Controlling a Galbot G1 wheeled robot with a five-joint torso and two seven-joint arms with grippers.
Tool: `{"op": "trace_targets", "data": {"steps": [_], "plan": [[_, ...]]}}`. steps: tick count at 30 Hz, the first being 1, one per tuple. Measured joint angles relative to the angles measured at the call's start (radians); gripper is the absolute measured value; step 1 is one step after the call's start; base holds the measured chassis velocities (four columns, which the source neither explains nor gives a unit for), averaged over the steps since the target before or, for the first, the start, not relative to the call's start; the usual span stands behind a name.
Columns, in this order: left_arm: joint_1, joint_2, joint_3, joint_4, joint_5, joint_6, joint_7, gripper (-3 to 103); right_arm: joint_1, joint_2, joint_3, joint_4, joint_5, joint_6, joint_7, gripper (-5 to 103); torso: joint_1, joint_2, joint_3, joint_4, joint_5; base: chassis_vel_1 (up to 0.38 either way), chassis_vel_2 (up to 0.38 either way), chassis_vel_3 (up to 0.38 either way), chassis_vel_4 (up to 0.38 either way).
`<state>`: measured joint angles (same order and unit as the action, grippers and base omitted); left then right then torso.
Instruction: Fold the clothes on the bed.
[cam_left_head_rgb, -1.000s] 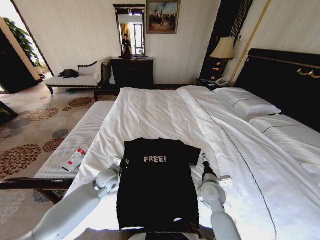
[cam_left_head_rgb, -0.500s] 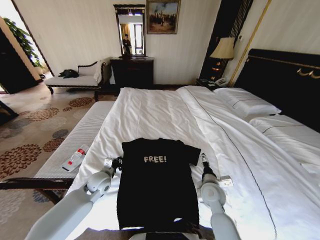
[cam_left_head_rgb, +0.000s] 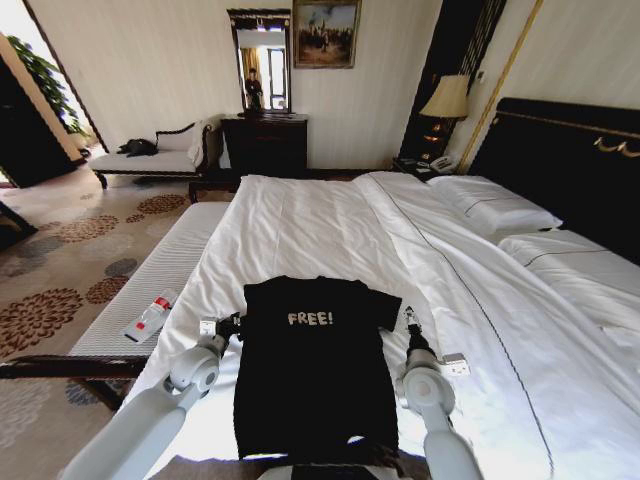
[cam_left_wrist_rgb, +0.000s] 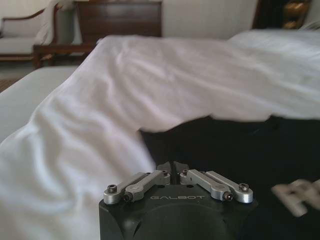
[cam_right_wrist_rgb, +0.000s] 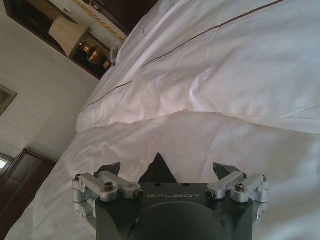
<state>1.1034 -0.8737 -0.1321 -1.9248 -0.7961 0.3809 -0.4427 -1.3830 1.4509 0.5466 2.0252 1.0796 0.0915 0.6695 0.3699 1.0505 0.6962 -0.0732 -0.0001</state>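
The black T-shirt (cam_left_head_rgb: 315, 370) with white "FREE!" lettering lies flat near the foot of the bed (cam_left_head_rgb: 300, 220), right sleeve sticking out. My left gripper (cam_left_head_rgb: 230, 325) is just above the white sheet just beside the shirt's left shoulder. In the left wrist view this gripper (cam_left_wrist_rgb: 173, 166) is shut, with the dark shirt (cam_left_wrist_rgb: 225, 145) right ahead of it. My right gripper (cam_left_head_rgb: 408, 318) sits by the shirt's right sleeve. In the right wrist view it (cam_right_wrist_rgb: 167, 170) stands open, with a black tip of the shirt (cam_right_wrist_rgb: 158, 172) between its fingers.
A white ribbed bench (cam_left_head_rgb: 160, 275) runs along the bed's left side with a small bottle (cam_left_head_rgb: 150, 317) on it. Pillows (cam_left_head_rgb: 495, 205) and a dark headboard (cam_left_head_rgb: 570, 150) are at the right. A chaise (cam_left_head_rgb: 150, 158), dresser (cam_left_head_rgb: 265, 142) and lamp (cam_left_head_rgb: 447, 98) line the far wall.
My left arm has risen a little, still beside the shirt's edge. The right arm and the shirt have stayed where they were.
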Motion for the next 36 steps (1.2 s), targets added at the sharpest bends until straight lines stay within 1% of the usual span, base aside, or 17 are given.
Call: {"op": "trace_targets", "data": {"steps": [2,5,6,7,9,11,12,14,15,16,20,21,22,25,27,34,36], "plan": [[-0.030,0.035,0.046,-0.046,0.019,-0.015,0.024,13,-0.001,0.003,-0.002,-0.003,-0.003,0.000,0.002,100,0.000,0.000,0.000,-0.0002,0.0003,0.000,0.000,0.000,0.000],[-0.040,0.054,0.065,-0.058,0.028,-0.012,0.033,18,-0.001,0.004,-0.004,-0.004,-0.004,0.000,0.002,100,0.000,0.000,0.000,0.0000,0.0003,0.000,0.000,0.000,0.000],[-0.051,0.075,0.086,-0.060,0.039,0.000,0.037,29,-0.001,0.004,-0.004,-0.006,-0.005,0.000,0.003,100,0.000,0.000,0.000,0.0000,0.0002,0.000,0.000,0.000,0.000],[-0.056,0.085,0.097,-0.057,0.050,0.009,0.038,34,0.000,0.005,-0.004,-0.008,-0.005,0.000,0.003,100,0.000,0.000,0.000,0.0000,0.0002,0.000,0.000,0.000,0.000],[-0.059,0.090,0.102,-0.053,0.058,0.015,0.038,34,0.001,0.005,-0.004,-0.009,-0.005,0.000,0.003,100,0.000,0.000,0.000,0.0000,0.0001,0.000,0.000,0.000,0.000],[-0.068,0.105,0.124,-0.031,0.078,0.050,0.031,45,0.006,0.006,-0.005,-0.015,-0.005,0.000,0.004,100,0.000,0.000,0.000,0.0001,0.0001,0.000,0.000,0.000,0.000],[-0.071,0.107,0.133,-0.023,0.080,0.060,0.027,51,0.008,0.007,-0.006,-0.018,-0.005,0.000,0.004,100,0.000,0.000,0.000,0.0001,0.0001,0.000,0.000,0.000,0.000],[-0.074,0.108,0.137,-0.018,0.081,0.064,0.025,51,0.009,0.008,-0.006,-0.020,-0.005,0.000,0.004,100,0.000,0.000,0.000,0.0001,0.0001,0.000,0.000,0.000,0.000],[-0.082,0.105,0.150,-0.004,0.086,0.068,0.024,61,0.012,0.012,-0.008,-0.025,-0.005,0.000,0.005,100,0.000,0.000,0.000,0.0001,0.0002,0.000,0.000,0.000,0.000],[-0.088,0.103,0.158,0.003,0.089,0.069,0.024,61,0.014,0.013,-0.009,-0.027,-0.005,0.000,0.005,100,0.000,0.000,0.000,0.0001,0.0001,0.000,0.000,0.000,0.000],[-0.113,0.087,0.189,0.027,0.094,0.069,0.024,72,0.016,0.018,-0.011,-0.033,-0.006,-0.001,0.007,100,0.000,0.000,0.000,0.0001,0.0001,0.000,0.000,0.000,0.000],[-0.130,0.074,0.209,0.042,0.097,0.069,0.024,83,0.017,0.020,-0.011,-0.035,-0.006,-0.001,0.008,100,0.000,0.000,0.000,0.0000,0.0001,0.000,0.000,0.000,0.000],[-0.142,0.064,0.222,0.054,0.099,0.069,0.024,88,0.017,0.020,-0.011,-0.036,-0.006,-0.002,0.009,100,0.000,0.000,0.000,0.0000,0.0001,0.000,0.000,0.000,0.000],[-0.160,0.048,0.245,0.072,0.104,0.069,0.024,89,0.016,0.019,-0.008,-0.037,-0.006,-0.002,0.010,100,0.000,0.000,0.000,0.0000,0.0002,0.000,0.000,0.000,0.000],[-0.173,0.038,0.263,0.084,0.109,0.069,0.023,81,0.016,0.017,-0.004,-0.038,-0.006,-0.002,0.011,100,0.000,0.000,0.000,0.0000,0.0001,0.000,0.000,0.000,0.000],[-0.183,0.025,0.285,0.102,0.122,0.068,0.023,74,0.016,0.015,0.001,-0.041,-0.005,-0.003,0.014,100,0.000,0.000,0.000,0.0000,0.0002,0.000,0.000,0.000,0.000],[-0.183,0.024,0.286,0.104,0.124,0.068,0.022,67,0.017,0.015,0.001,-0.045,-0.005,-0.003,0.015,100,0.000,0.000,0.000,0.0000,0.0002,0.000,0.000,0.000,0.000]]}}
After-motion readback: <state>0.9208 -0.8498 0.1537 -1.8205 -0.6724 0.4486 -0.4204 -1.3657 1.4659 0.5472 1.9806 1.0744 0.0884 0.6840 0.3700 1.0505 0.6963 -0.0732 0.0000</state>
